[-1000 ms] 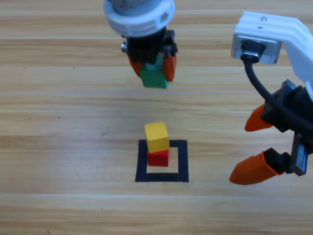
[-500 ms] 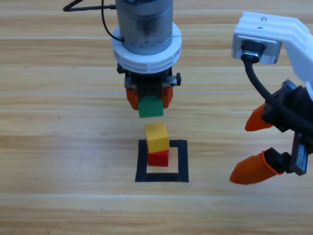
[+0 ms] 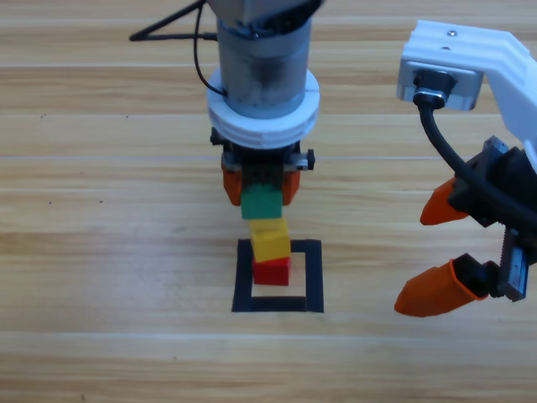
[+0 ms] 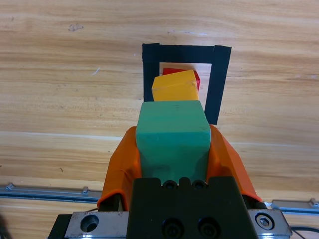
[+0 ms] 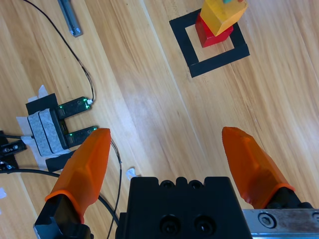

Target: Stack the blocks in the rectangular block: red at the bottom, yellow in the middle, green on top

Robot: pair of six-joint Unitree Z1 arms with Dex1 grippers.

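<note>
Your left gripper [image 3: 260,186] is clamped on the green cube [image 3: 261,202], just above the yellow cube [image 3: 269,240], which sits on the red cube [image 3: 271,271] inside the tape square [image 3: 311,277]. Your right gripper [image 3: 443,252] waits at the right edge, jaws apart.

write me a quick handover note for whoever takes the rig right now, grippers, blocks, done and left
Left gripper: shut on the green cube, holding it just above the yellow cube; I cannot tell if they touch.
Right gripper: open, holds nothing, waiting to the right of the tape square.
Done: the red cube sits inside the tape square with the yellow cube on top, turned a little askew.
Left: set green squarely on yellow, open the jaws, pull the left arm away.
</note>
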